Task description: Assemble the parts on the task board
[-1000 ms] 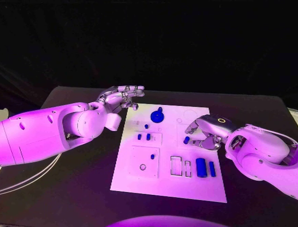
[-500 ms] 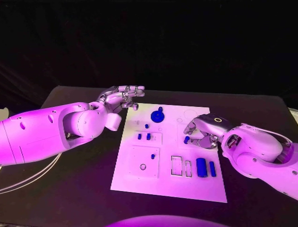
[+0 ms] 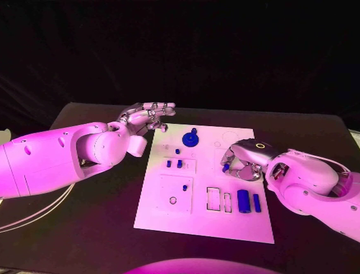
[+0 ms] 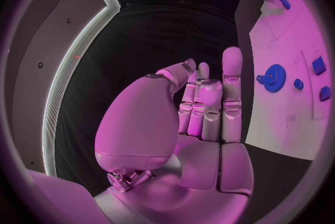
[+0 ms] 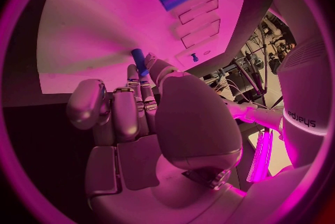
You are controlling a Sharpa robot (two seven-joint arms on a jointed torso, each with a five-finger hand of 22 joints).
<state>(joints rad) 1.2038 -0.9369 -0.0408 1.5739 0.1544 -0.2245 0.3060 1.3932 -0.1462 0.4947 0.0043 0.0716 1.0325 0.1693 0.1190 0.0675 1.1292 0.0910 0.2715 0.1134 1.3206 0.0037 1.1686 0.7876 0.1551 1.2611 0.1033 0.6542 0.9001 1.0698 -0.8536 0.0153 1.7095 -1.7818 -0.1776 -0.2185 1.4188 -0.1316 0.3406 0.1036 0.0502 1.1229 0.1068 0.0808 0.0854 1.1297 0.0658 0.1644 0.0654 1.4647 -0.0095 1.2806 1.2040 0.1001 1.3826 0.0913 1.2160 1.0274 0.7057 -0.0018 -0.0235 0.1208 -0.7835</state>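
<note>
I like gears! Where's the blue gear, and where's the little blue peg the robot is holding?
Blue gear point(image 3: 190, 140), head view, on its round middle.
Blue peg point(image 5: 139, 60), right wrist view, on its shaft above the fingers.

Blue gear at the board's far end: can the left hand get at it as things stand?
Probably yes: the left hand hangs empty beside the board's far corner, nothing between it and the blue gear.

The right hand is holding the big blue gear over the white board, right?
Not quite. The right hand holds a small blue peg over the board, as the right wrist view shows. The gear lies on the board, untouched.
</note>
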